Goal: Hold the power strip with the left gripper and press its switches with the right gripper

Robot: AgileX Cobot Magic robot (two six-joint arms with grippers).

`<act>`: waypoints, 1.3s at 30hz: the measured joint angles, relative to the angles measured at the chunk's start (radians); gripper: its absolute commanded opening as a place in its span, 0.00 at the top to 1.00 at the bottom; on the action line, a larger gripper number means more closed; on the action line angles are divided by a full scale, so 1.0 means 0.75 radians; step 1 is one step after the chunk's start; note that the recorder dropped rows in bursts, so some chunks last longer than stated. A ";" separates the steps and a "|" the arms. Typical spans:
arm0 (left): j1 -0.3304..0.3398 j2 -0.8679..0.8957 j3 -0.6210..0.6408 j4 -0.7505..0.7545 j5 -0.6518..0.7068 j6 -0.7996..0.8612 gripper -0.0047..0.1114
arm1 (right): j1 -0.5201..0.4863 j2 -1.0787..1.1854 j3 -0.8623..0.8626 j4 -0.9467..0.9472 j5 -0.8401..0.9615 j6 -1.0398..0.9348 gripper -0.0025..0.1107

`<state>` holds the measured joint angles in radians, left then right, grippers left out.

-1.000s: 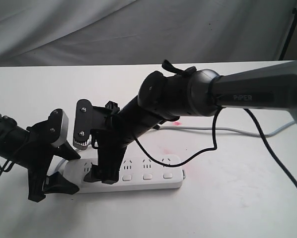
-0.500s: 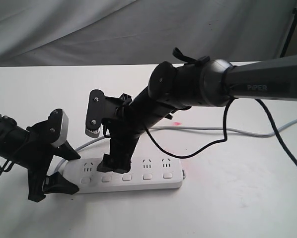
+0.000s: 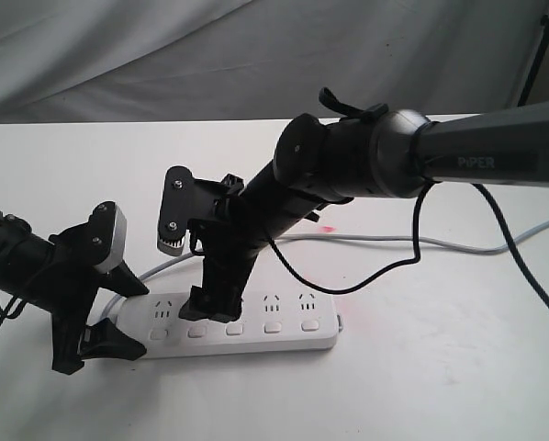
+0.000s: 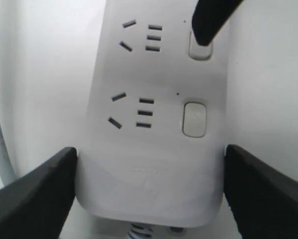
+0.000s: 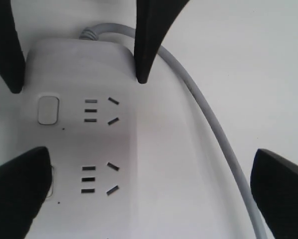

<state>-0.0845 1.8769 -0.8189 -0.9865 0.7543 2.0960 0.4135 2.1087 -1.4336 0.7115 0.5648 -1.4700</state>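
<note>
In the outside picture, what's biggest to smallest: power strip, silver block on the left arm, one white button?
1. power strip
2. silver block
3. rightmost button
The gaps in size look clear.

We lose the cord end of the power strip point(image 3: 284, 342) behind the left gripper point(image 3: 98, 354); a fingertip point(image 4: 209, 20) of the right gripper point(image 3: 215, 310) half covers one switch point(image 4: 199, 53).

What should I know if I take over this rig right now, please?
Left hand: clamped across the strip at its cord end, on the table.
Right hand: open, one fingertip above the second switch from that end.
Done: strip held; whether any switch has clicked, I cannot tell.
Left: press this switch, then the other switches.
</note>
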 measured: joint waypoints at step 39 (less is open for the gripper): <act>0.000 0.000 0.000 0.000 0.000 0.000 0.55 | 0.000 0.059 0.000 0.013 0.005 -0.029 0.05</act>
<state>-0.0845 1.8769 -0.8189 -0.9865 0.7543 2.0960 0.4135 2.1533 -1.4336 0.7215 0.5685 -1.4915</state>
